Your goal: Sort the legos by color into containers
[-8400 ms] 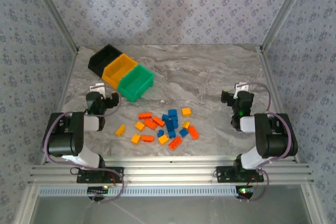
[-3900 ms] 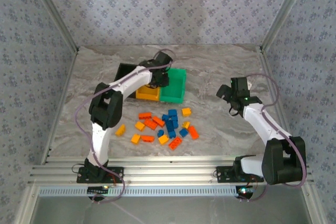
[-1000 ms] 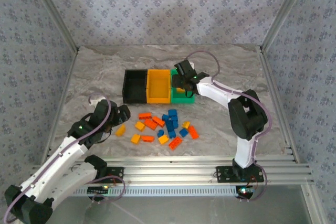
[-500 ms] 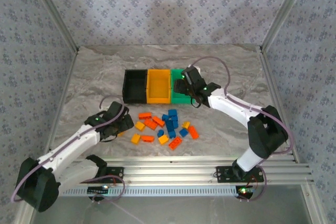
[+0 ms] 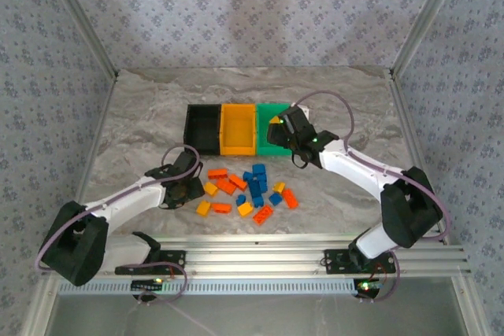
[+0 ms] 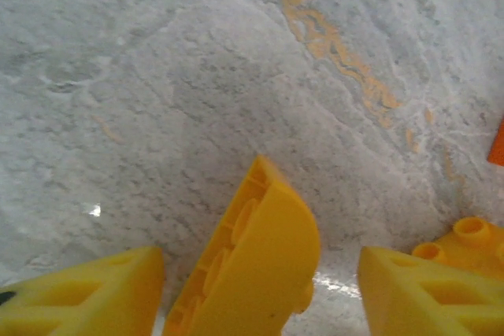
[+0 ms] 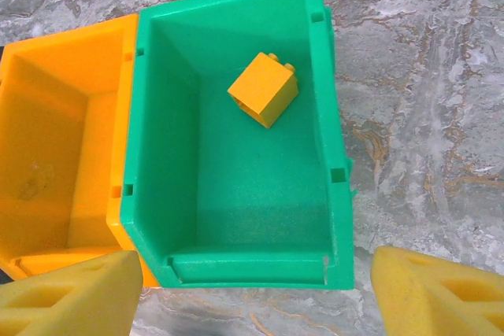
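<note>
**Operator:** Left side, from the fingers out?

**Inspector:** Your left fingers (image 6: 87,289) stand apart, one on either side of a yellow brick (image 6: 260,249) that lies on the tabletop (image 6: 197,76). A gap shows between the brick and the right-hand finger, so it is not gripped. Just to the right lies a second brick (image 6: 465,238), also yellow. Beyond that is the corner of an orange-red one (image 6: 498,143).

**Operator:** And the right?

**Inspector:** Your right fingers (image 7: 441,289) are spread wide with nothing between them. They hang at one end of the green bin (image 7: 236,210). A square brick (image 7: 264,90), yellow, rests on the bin's floor toward the far end. The orange bin (image 7: 55,139) adjoins the green one, and the black bin (image 5: 201,128) closes the row.

**Operator:** The other legos?

**Inspector:** They form a loose pile (image 5: 250,188) of blue, orange-red and yellow on the tabletop in front of the bins. Your left fingers are at its left edge.
</note>
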You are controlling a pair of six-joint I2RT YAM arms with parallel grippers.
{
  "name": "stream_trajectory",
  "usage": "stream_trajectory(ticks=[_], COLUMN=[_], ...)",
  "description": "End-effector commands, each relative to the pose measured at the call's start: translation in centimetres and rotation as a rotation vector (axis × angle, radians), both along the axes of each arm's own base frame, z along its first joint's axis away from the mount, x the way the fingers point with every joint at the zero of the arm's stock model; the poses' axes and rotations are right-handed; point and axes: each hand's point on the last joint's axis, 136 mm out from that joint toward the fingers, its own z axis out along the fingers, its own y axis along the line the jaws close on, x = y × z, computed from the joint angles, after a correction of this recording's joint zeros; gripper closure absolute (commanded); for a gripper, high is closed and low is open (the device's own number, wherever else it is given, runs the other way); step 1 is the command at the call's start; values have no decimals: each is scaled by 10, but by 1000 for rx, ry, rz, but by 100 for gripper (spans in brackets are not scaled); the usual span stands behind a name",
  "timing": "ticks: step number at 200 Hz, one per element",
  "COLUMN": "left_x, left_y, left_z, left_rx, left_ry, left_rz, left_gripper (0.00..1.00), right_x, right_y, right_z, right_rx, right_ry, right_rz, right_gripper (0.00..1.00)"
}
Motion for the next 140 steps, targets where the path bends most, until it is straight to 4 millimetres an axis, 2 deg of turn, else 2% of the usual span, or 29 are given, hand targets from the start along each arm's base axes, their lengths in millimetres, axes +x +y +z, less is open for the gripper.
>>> stream_trajectory(ticks=[1,35,93,107,121,140], left_x=[1,0,6,14,27,55], left_y=[-8,-7,-9,-18,-33,-68], left_z=[-3,-2,14,29,53,96], left_rx=[-39,-34,-33,-46,-62,-92], left_ry=[-3,-5,-36,-71,-129,-232], left_rz=[-11,-12,-36,-63,-104,-181], left_gripper=[43,57,91,96,100,100], right_x=[-1,-2,-9,-12,-18,-26], right_y=[-11,-13,-25,-31,-39,-51], right_z=[2,1,5,5,3,-2], right_rx=[5,6,23,31,33,42], right_ry=[-10,-10,-24,-27,-23,-17], right_rz=[-49,-54,-85,-98,-113,-141], right_gripper=[22,22,22,22,22,22])
